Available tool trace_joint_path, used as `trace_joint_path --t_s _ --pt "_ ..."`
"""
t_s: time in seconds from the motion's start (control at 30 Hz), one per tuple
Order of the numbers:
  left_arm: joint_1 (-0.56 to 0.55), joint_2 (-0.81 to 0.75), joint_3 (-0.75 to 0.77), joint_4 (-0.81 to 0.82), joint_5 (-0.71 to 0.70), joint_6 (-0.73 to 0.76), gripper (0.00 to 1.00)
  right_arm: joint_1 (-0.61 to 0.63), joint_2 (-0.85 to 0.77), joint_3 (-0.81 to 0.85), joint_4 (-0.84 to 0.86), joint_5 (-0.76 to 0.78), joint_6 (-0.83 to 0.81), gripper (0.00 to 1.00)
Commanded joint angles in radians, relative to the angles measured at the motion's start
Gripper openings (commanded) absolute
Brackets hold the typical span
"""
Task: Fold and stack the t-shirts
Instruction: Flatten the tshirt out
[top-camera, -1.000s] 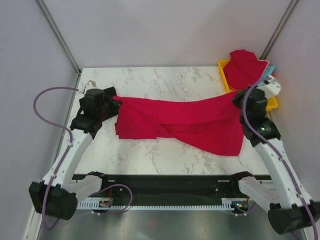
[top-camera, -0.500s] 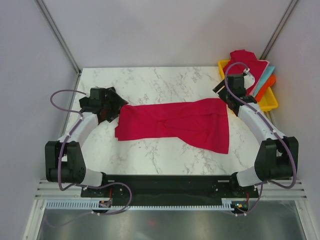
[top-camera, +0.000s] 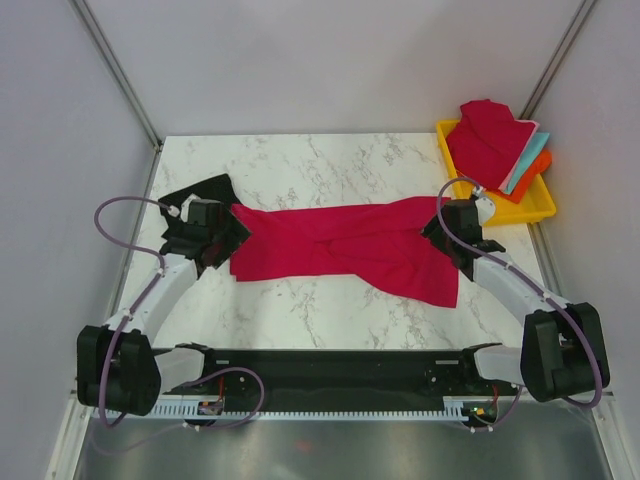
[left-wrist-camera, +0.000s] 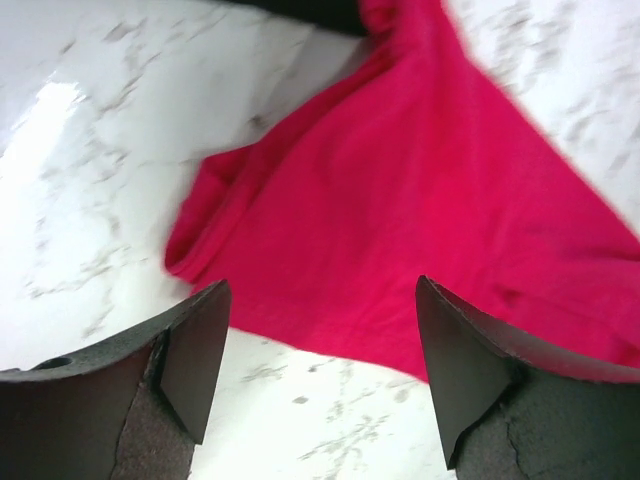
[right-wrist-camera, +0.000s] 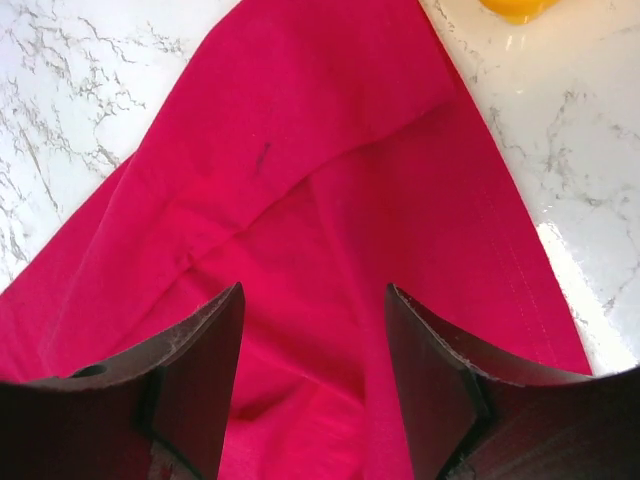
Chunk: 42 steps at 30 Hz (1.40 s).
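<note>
**Limp crimson shirt lies free under two spread grippers**

The left gripper (left-wrist-camera: 318, 350) has its fingers (left-wrist-camera: 190, 360) wide apart with nothing between them. They hang over the rolled, bunched left end of the crimson t-shirt (left-wrist-camera: 420, 190). The right gripper (right-wrist-camera: 312, 370) is the same: its pads (right-wrist-camera: 200, 380) are parted and empty, poised above the shirt's right end where a diagonal overlap crosses the cloth.

In the top view the shirt lies as a long, uneven band across the middle of the marble table (top-camera: 300, 160), one gripper at each end. It is partly doubled over itself, and a lower flap trails toward the near right.

The cloth looks thin, light and wholly limp. It will likely sag, drag and crease when lifted, and a shallow pinch could slip off or catch only one layer. The surest holds are probably the outer corners or hem edges, taken low against the table.

At the far right, the yellow tray (top-camera: 545, 210) holds other t-shirts: another red one (top-camera: 488, 135) lies over a teal (top-camera: 526, 168) and an orange one (top-camera: 538, 168).
</note>
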Motion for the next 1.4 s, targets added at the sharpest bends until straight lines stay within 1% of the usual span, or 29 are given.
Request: trace_joint_path --t_s 0.0,0.1,0.23,0.3,0.43,0.57,0.7,0.8,0.83,0.87,0.9,0.93,1.07,1.1,1.17,1.23,1.27,1.37 --pt "-0.003 0.033 -0.035 -0.097 -0.087 0.007 0.81 0.015 -0.004 0.000 0.102 0.005 0.011 0.66" --pt "-0.003 0.076 -0.058 -0.114 -0.066 0.042 0.77 0.015 0.010 0.006 0.087 0.037 0.008 0.65" --pt "-0.006 0.084 -0.101 -0.111 -0.054 0.084 0.74 0.015 0.025 0.001 0.088 0.058 0.016 0.64" --pt "-0.012 0.072 -0.126 -0.105 -0.057 0.085 0.70 0.016 0.041 0.003 0.087 0.060 0.023 0.63" --pt "-0.023 0.056 -0.138 -0.096 -0.060 0.081 0.57 0.016 0.041 0.000 0.088 0.060 0.031 0.64" --pt "-0.023 0.111 -0.129 -0.083 -0.035 0.091 0.50 0.016 0.028 -0.006 0.090 0.067 0.036 0.63" --pt "-0.021 0.157 -0.120 -0.071 -0.031 0.091 0.50 0.016 0.022 -0.011 0.088 0.066 0.039 0.64" --pt "-0.020 0.185 -0.105 -0.069 -0.057 0.084 0.48 0.015 0.013 -0.014 0.090 0.067 0.039 0.64" --pt "-0.017 0.187 -0.102 -0.071 -0.063 0.082 0.43 0.015 0.012 -0.016 0.090 0.070 0.039 0.64" --pt "-0.015 0.190 -0.100 -0.066 -0.063 0.084 0.29 0.015 0.008 -0.017 0.088 0.072 0.039 0.64" --pt "-0.014 0.190 -0.098 -0.062 -0.066 0.085 0.21 0.015 0.005 -0.017 0.090 0.072 0.039 0.64" --pt "-0.012 0.188 -0.098 -0.059 -0.072 0.084 0.08 0.015 0.004 -0.019 0.091 0.075 0.039 0.64" --pt "0.002 0.207 -0.086 -0.040 -0.068 0.088 0.06 0.016 0.005 -0.020 0.088 0.078 0.037 0.64" --pt "0.008 0.211 -0.083 -0.036 -0.055 0.094 0.02 0.015 0.005 -0.022 0.088 0.080 0.037 0.63" --pt "0.011 0.207 -0.082 -0.033 -0.043 0.099 0.02 0.013 0.005 -0.022 0.090 0.080 0.033 0.62" --pt "0.011 0.176 -0.091 -0.013 -0.025 0.114 0.02 0.015 0.004 -0.022 0.093 0.080 0.033 0.62" --pt "0.011 0.126 -0.109 -0.002 -0.018 0.119 0.02 0.015 0.002 -0.022 0.093 0.080 0.031 0.62" --pt "0.011 0.038 -0.147 0.027 -0.008 0.133 0.02 0.015 0.008 -0.020 0.093 0.081 0.031 0.62"
